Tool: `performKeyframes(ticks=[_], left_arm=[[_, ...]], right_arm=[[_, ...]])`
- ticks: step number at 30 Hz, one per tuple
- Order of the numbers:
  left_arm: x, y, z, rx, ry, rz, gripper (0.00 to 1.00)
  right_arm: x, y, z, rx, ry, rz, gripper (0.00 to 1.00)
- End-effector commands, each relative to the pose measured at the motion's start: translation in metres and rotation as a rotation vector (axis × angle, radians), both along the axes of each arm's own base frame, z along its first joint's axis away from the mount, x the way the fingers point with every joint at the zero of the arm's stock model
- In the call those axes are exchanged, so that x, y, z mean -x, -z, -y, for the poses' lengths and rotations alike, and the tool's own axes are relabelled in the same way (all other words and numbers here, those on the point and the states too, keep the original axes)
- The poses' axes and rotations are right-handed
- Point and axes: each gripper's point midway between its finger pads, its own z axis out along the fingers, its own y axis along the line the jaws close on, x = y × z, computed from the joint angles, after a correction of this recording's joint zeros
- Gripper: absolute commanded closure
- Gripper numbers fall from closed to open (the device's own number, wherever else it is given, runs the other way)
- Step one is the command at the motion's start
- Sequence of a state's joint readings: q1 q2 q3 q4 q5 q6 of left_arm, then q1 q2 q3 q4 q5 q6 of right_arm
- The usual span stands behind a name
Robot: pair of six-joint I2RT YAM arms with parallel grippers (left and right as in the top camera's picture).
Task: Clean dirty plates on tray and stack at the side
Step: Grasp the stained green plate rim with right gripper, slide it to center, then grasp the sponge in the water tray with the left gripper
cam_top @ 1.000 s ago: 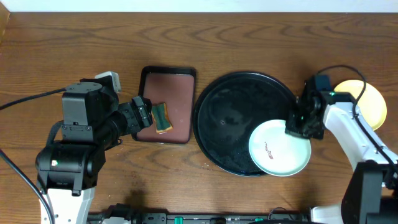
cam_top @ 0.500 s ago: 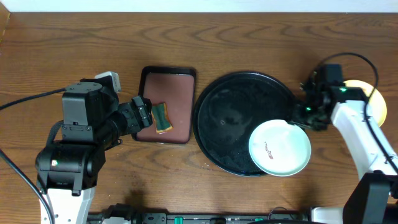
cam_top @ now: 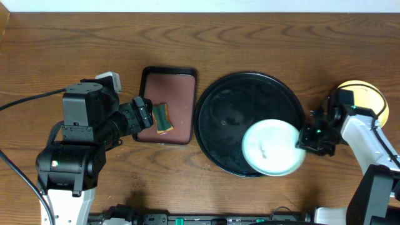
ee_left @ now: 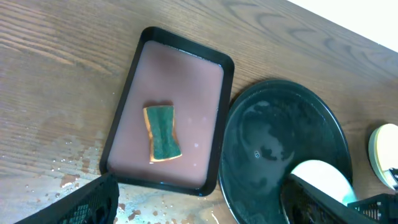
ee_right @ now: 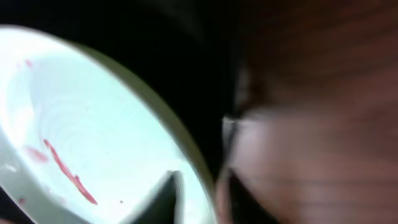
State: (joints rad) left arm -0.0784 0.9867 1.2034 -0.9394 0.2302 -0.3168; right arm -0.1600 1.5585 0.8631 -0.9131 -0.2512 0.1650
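A pale mint-blue plate with a reddish smear lies on the front right of the large black tray. My right gripper is at the plate's right rim. In the right wrist view the fingers straddle the rim of the plate, one inside and one outside, closing on it. A pale yellow plate sits on the table to the right of the tray. My left gripper is open and empty by the brown tray. The third plate is not visible.
A rectangular brown tray left of the black tray holds a green and yellow sponge, which also shows in the left wrist view. Water drops and reddish spots lie on the table in front of the brown tray.
My right gripper has moved forward from the tray's right side to the plate's right rim. The plate has shifted a little left and looks blurred. The left arm has not moved.
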Motion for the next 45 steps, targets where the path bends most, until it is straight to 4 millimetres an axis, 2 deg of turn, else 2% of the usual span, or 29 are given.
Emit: performKeyframes(ticks=[1,5,6,13,16,17,19,20,22,25,26,27,29,34,37,42,45], left_arm=[[-0.001,-0.009,-0.001,0.001,-0.003,0.021,0.16],[-0.001,-0.009,-0.001,0.001,-0.003,0.021,0.16],[-0.001,-0.009,-0.001,0.001,-0.003,0.021,0.16],[-0.001,-0.009,-0.001,0.001,-0.003,0.021,0.16],[-0.001,-0.009,-0.001,0.001,-0.003,0.021,0.16],[-0.001,-0.009,-0.001,0.001,-0.003,0.021,0.16],[-0.001,-0.009,-0.001,0.001,-0.003,0.021,0.16],[-0.001,-0.009,-0.001,0.001,-0.003,0.021,0.16],[-0.001,-0.009,-0.001,0.001,-0.003,0.021,0.16],[-0.001,-0.009,-0.001,0.001,-0.003,0.021,0.16],[-0.001,-0.009,-0.001,0.001,-0.003,0.021,0.16],[-0.001,-0.009,-0.001,0.001,-0.003,0.021,0.16],[-0.001,-0.009,-0.001,0.001,-0.003,0.021,0.16],[-0.001,-0.009,-0.001,0.001,-0.003,0.021,0.16],[-0.001,-0.009,-0.001,0.001,-0.003,0.021,0.16],[-0.001,-0.009,-0.001,0.001,-0.003,0.021,0.16],[-0.002,-0.009,-0.003,-0.007,-0.011,0.023,0.16]], right_arm=[[-0.013,-0.011,-0.031,-0.118,-0.076,0.077,0.99],[-0.035,-0.025,-0.045,-0.181,-0.086,0.159,0.99],[-0.049,-0.031,-0.045,-0.179,-0.062,0.200,0.99],[-0.093,-0.042,-0.051,-0.155,-0.080,0.387,0.99],[-0.093,-0.035,-0.037,-0.038,-0.078,0.376,0.99],[-0.090,-0.031,-0.030,0.002,-0.071,0.356,0.95],[-0.082,-0.026,-0.018,0.064,-0.067,0.318,0.72],[-0.079,-0.025,-0.014,0.082,-0.074,0.306,0.64],[-0.077,-0.024,-0.012,0.084,-0.092,0.299,0.66],[-0.075,-0.026,-0.026,0.014,-0.144,0.310,0.75],[-0.072,-0.027,-0.031,-0.007,-0.150,0.301,0.75],[-0.068,-0.026,-0.034,-0.012,-0.164,0.289,0.72],[-0.068,-0.024,-0.032,0.024,-0.188,0.289,0.60],[-0.097,-0.023,-0.025,0.094,-0.188,0.391,0.55],[-0.115,-0.014,-0.022,0.104,-0.168,0.427,0.53],[-0.113,0.014,-0.039,-0.010,-0.179,0.368,0.59],[-0.108,0.028,-0.047,-0.058,-0.188,0.329,0.70]])
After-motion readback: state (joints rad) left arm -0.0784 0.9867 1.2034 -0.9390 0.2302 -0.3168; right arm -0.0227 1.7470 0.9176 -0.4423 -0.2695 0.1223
